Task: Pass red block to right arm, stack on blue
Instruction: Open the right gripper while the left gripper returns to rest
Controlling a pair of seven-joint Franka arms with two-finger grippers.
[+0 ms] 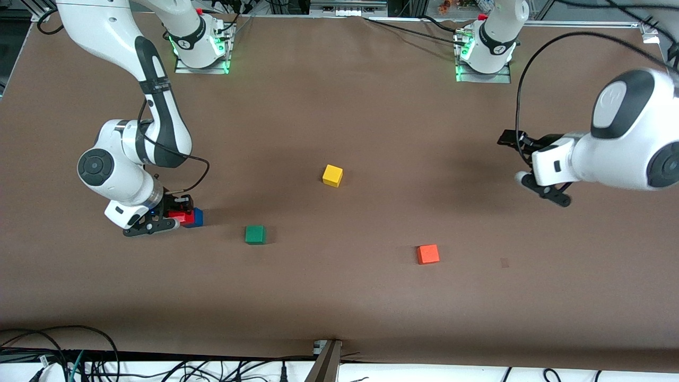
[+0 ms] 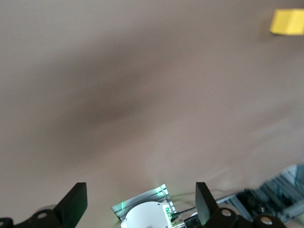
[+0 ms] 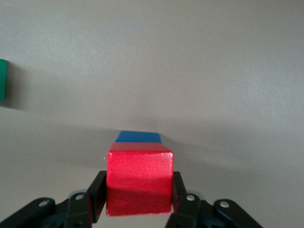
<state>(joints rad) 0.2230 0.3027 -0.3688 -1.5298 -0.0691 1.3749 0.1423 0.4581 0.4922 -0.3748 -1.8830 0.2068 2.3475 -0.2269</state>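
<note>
My right gripper [image 1: 177,217] is shut on the red block [image 1: 179,216], low over the table at the right arm's end. The blue block [image 1: 195,218] sits on the table beneath the red one, partly covered by it. In the right wrist view the fingers [image 3: 97,190] clamp both sides of the red block [image 3: 139,178], and a strip of the blue block [image 3: 137,137] shows just past its top edge. I cannot tell whether red rests on blue. My left gripper [image 1: 517,162] is open and empty, up in the air at the left arm's end [image 2: 141,202].
A green cube [image 1: 255,234] lies close to the blue block, toward the table's middle, and shows in the right wrist view [image 3: 2,79]. A yellow cube [image 1: 332,175] sits mid-table [image 2: 287,22]. An orange cube [image 1: 427,254] lies nearer the front camera.
</note>
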